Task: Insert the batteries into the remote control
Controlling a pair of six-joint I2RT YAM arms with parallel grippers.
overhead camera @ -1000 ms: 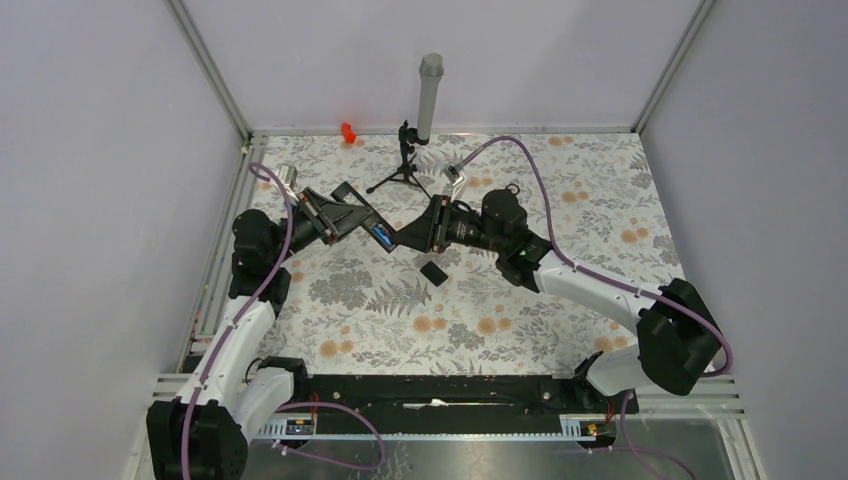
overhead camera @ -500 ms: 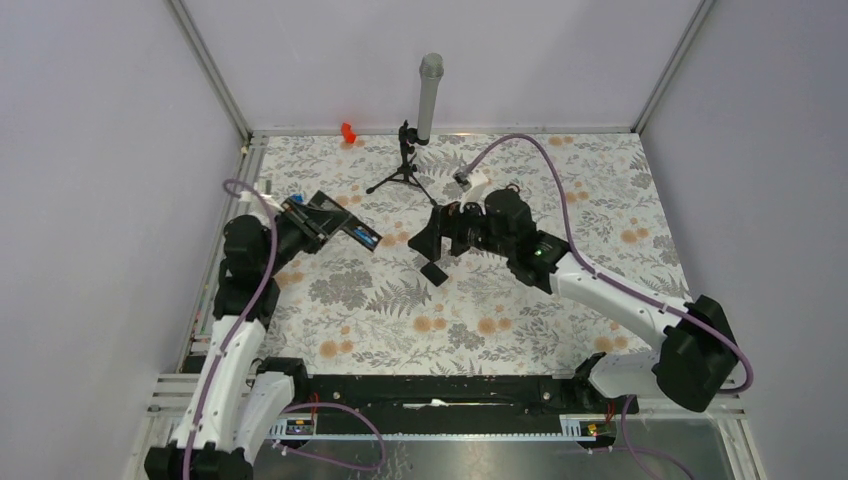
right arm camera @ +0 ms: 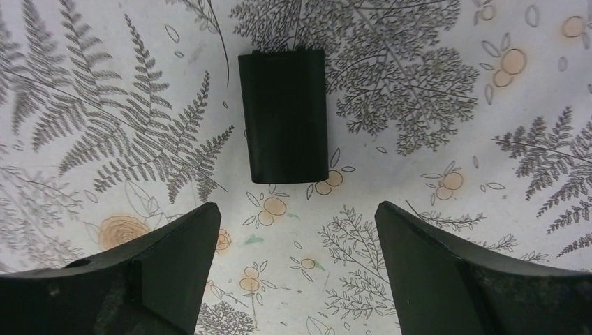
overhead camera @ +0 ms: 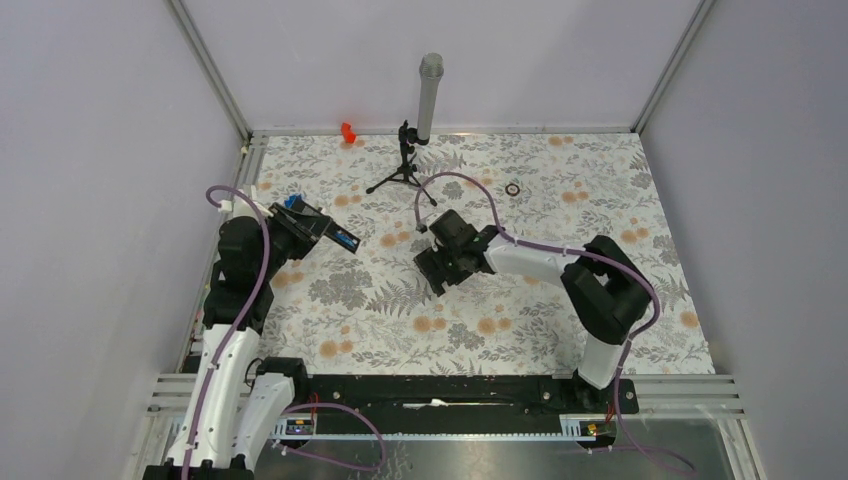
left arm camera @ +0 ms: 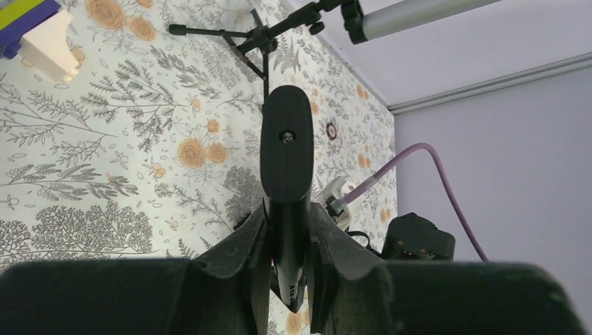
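Note:
My left gripper is shut on the remote control, a slim black bar held above the left of the table. Blue of the batteries shows in its open back. In the left wrist view the remote control stands edge-on, clamped between the fingers of the left gripper. The detachable black back cover lies flat on the table. My right gripper hangs open just short of the cover, nothing between its fingers. From above, the right gripper hovers over the cover.
A black tripod stand with a grey cylinder stands at the back. A red object sits by the rear edge, a small ring at back right, and a blue lump behind the left gripper.
The right gripper opened, moved away from near the remote and swung down over the back cover. The left arm drew the remote back to the left.

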